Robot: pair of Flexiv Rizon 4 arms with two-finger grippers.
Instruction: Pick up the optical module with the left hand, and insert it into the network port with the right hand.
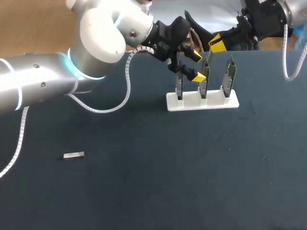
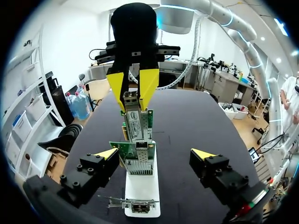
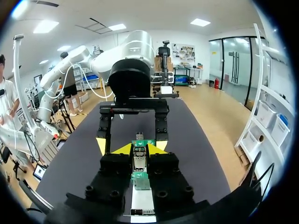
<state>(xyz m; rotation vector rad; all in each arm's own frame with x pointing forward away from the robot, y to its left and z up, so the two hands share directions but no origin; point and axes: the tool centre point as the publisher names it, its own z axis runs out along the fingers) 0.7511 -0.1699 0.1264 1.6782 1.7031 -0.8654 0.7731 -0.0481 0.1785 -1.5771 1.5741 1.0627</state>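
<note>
Left wrist view shows my right gripper clamped on the optical module, at the top port of a network card in the white stand. Pickup and handover look done, and full seating is probably left. My left gripper hangs open and empty.

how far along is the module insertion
Done: nothing clearly; one optical module lies ungripped on the table. In hand: right gripper shut on a silver part atop a standing network card, left gripper open nearby. Left: seating the module; cannot confirm.
</note>
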